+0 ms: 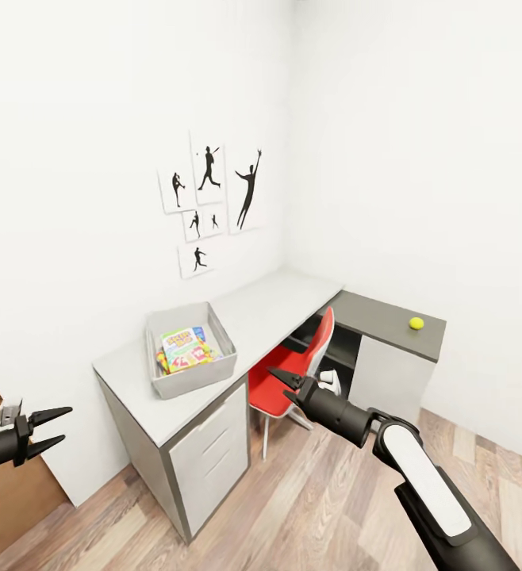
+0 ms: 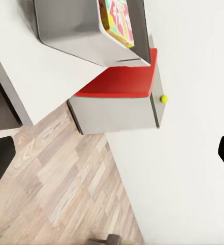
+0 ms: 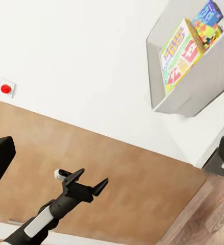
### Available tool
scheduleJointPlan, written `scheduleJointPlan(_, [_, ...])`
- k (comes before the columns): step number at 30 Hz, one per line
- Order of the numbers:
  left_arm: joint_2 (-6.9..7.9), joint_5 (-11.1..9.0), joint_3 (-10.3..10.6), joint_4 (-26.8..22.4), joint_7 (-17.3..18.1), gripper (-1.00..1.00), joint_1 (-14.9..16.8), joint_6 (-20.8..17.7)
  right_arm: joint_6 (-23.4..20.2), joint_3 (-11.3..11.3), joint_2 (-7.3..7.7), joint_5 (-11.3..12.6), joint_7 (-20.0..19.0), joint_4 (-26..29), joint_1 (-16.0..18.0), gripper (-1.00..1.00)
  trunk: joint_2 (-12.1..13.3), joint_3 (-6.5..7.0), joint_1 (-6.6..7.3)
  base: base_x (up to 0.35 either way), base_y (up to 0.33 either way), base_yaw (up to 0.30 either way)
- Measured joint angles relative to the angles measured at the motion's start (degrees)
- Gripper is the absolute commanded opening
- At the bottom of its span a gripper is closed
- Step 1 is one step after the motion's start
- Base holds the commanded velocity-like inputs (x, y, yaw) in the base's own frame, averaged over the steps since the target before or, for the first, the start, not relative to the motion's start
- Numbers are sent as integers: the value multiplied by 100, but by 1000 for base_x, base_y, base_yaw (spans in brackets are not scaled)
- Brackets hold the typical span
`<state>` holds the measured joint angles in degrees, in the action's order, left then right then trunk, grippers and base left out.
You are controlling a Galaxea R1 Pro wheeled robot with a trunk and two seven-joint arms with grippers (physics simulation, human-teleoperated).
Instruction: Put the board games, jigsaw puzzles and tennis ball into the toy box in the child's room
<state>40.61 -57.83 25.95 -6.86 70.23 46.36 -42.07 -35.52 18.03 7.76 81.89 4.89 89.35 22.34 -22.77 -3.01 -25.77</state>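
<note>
step: fetching tennis ball (image 1: 416,323), far along table (image 1: 277,313) from toy box (image 1: 191,347) | left gripper (image 1: 53,428), right gripper (image 1: 282,380): spread, empty | next: approach, grasp ball

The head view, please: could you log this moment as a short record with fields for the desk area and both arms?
toy box: on the white part of the table, holding printed game boxes
tennis ball: on the table's dark far end, outside the toy box
red chair: tucked under the table
left gripper: open, empty, in the air
right gripper: open, empty, in front of the chair
wall: silhouette pictures above the table
</note>
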Motion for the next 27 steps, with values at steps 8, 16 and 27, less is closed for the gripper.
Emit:
scheduleJointPlan(8, [18,0,-3,-1,-1,100,-2,0,4,-5,-4,-192,2,-4,1,100,0,-2,3,-112,42,-38])
scheduleJointPlan(16, [31,-1,-4,-1,1,100,-3,0,0,-13,-6,-504,-4,-6,1,100,-1,-2,3,-9,3,-3])
scheduleJointPlan(27, [41,-1,-4,-1,6,100,-3,1,4,-8,-6,-521,-4,-5,1,100,-1,-2,3,0,0,0])
